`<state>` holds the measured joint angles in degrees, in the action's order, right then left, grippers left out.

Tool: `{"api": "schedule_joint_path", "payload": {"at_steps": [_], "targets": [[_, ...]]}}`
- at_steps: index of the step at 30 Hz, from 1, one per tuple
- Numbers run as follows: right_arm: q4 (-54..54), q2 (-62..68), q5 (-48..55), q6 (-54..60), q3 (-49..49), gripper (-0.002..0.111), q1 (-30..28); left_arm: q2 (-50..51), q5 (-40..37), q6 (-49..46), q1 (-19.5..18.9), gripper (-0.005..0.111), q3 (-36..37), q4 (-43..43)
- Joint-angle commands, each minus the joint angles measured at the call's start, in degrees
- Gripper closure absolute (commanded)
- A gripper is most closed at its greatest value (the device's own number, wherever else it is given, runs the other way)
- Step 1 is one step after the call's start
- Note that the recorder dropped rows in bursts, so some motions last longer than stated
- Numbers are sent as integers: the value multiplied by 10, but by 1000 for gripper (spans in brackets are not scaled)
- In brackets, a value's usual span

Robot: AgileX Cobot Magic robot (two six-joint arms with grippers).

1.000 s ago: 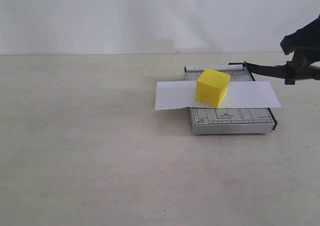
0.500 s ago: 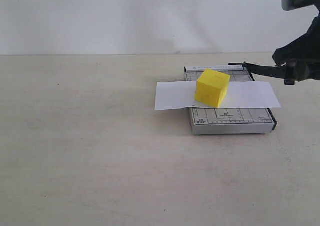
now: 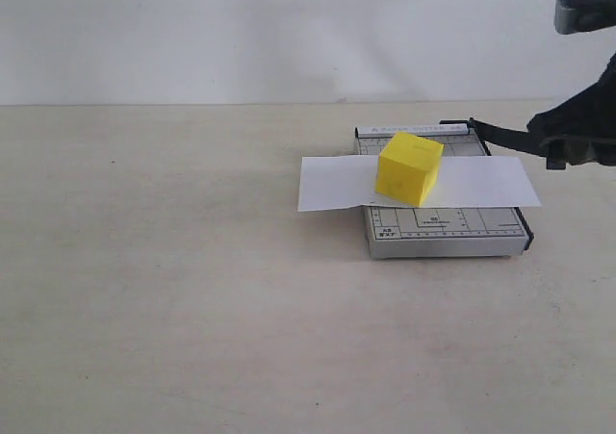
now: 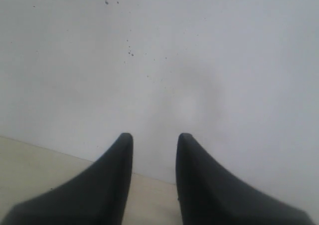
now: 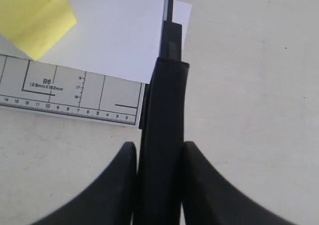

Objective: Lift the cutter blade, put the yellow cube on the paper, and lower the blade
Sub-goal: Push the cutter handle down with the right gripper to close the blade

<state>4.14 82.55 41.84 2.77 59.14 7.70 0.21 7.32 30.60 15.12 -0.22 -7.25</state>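
Sitting right of centre in the exterior view, a small grey gridded cutter base (image 3: 443,230) rests on the pale beige tabletop (image 3: 192,309). A plain white rectangular paper strip (image 3: 332,184) lies across it and overhangs both sides, farther on the left. A bright yellow solid cube (image 3: 410,169) stands on that paper, over the base's left half, with one corner turned toward the camera. The long thin black cutter blade (image 3: 502,136) runs from its hinge at the base's back right corner out toward the right edge of the frame, lifted clear of the base. There the black right gripper (image 3: 570,148) has hold of the blade's outer end. The right wrist view shows this close up: both dark fingers (image 5: 117,185) are clamped against the thick black handle (image 5: 163,135), with the paper's end, some ruled base and a corner of the cube beyond. The left gripper (image 4: 154,142) appears only in its own wrist view. Its two black fingers are parted, and a plain white wall (image 4: 199,60) shows through the gap.
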Motion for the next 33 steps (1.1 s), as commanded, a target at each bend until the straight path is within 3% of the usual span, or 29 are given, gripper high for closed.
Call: {"api": "schedule_joint_path", "payload": {"at_steps": [1,9,22,25,30,33], "targets": [[-41,-28,5,7,-87,108,2,-2,-1,-2,-2,77,2,4],[-50,-28,-98,2,-218,108,2,-2,-1,-2,-2,77,2,4],[-51,-20,-183,-8,-306,108,2,-2,-5,-2,-2,77,2,4],[-51,-5,-201,-9,-321,108,2,-2,-5,-2,-2,81,2,-43],[-51,23,-236,-11,-328,108,2,-2,-5,-4,-2,102,2,-191],[-51,44,-242,-11,-328,108,2,-2,-17,-19,-2,102,2,-243]]}}
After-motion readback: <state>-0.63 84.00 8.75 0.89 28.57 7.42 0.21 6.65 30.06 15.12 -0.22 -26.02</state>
